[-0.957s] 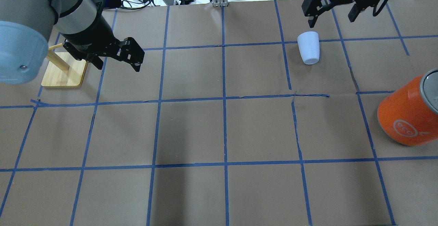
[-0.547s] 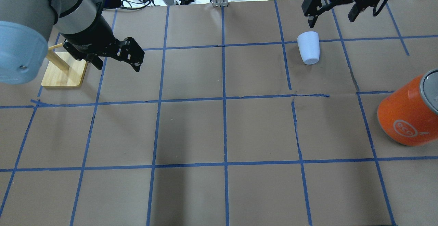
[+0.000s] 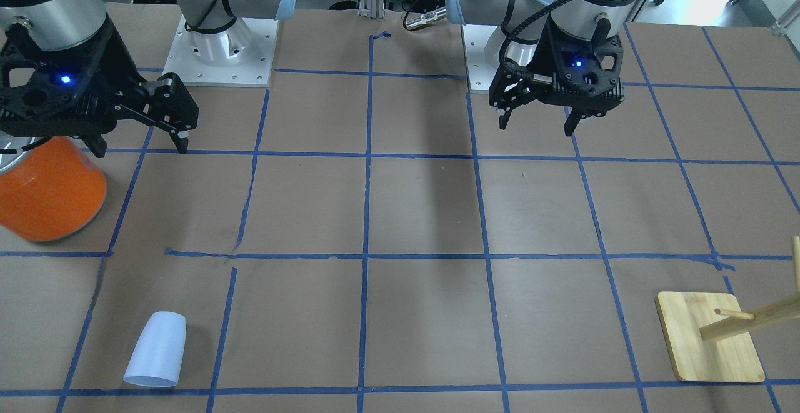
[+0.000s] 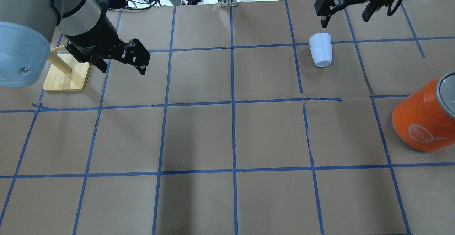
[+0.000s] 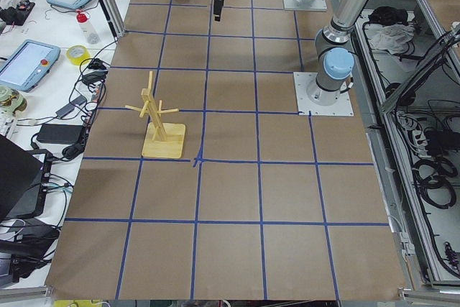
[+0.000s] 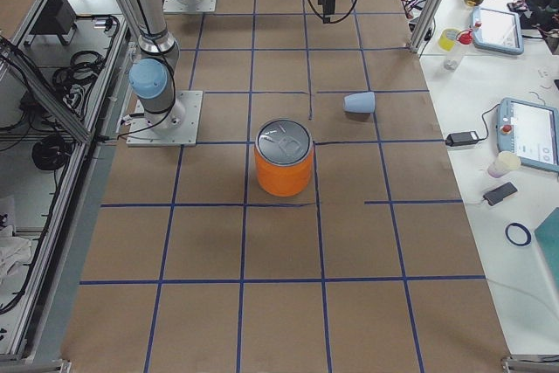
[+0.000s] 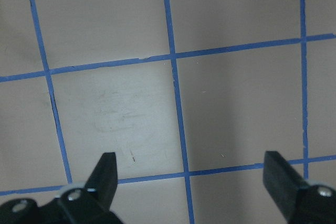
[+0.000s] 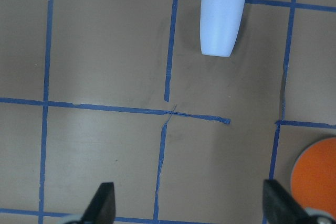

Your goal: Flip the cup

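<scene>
Look for the cup ahead of the right gripper and well below it, down on the table, lying on its side. Points its mouth away from the gripper and its narrow base back toward it, so runs its long axis fore and aft, a shade skewed. From the right wrist, shows near the frame's top, close to the midline between the fingers. As for the gripper: hangs high, fingers spread wide, gripping nothing. Sets the finger line crosswise to that long axis, so probably needs little wrist turn to close on the side walls — mostly a reach forward and a drop. Likely calls for a grip around mid-body, then a rotation to stand the cup on end. Far off to that gripper's left, across most of the table, find the left gripper, likewise spread and empty, a wooden rack ahead of it and to its left — plainly the worse placed of the two. Mind the orange can, below and to the right of the right gripper, well apart from the cup. Being smooth and tapered, may roll or slip out if pinched near the narrow end.
</scene>
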{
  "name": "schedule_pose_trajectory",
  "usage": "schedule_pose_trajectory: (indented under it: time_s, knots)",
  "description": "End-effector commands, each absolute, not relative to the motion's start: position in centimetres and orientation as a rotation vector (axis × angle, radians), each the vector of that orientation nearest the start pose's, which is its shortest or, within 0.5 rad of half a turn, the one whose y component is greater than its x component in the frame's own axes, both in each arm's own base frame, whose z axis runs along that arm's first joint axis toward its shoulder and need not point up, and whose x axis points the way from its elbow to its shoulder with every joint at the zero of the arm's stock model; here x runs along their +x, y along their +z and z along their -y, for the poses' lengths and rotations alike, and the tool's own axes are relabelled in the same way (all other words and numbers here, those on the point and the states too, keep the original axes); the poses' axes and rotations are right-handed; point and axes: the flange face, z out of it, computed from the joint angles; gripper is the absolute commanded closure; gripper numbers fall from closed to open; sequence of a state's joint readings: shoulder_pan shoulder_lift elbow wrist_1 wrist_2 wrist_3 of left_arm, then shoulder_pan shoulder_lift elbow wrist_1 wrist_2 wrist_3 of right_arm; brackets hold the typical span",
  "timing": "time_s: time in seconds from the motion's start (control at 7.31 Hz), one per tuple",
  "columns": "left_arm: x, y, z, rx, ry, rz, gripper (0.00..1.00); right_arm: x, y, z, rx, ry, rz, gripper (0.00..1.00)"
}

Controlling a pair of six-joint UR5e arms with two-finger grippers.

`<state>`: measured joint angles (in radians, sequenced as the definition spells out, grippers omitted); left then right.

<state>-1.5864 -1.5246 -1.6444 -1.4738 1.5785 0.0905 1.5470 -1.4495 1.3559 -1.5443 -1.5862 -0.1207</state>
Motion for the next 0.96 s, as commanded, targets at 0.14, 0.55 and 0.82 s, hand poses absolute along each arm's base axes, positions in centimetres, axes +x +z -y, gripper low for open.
schedule_pose_trajectory:
  time_s: [0.14, 0.55, 0.82]
  knots:
    - [-14.0, 48.5, 47.8, 0.165, -0.129, -3.124, 0.0, 11.8, 52.9, 55.2, -0.152, -0.107, -3.156, 0.0]
    - [-14.0, 48.5, 47.8, 0.158, -0.132, -3.126, 0.0, 11.4, 52.8, 56.2, -0.142, -0.107, -3.157, 0.0]
    - [-14.0, 48.5, 47.9, 0.163, -0.129, -3.124, 0.0, 10.8, 51.1, 58.2, -0.138, -0.07, -3.168, 0.0]
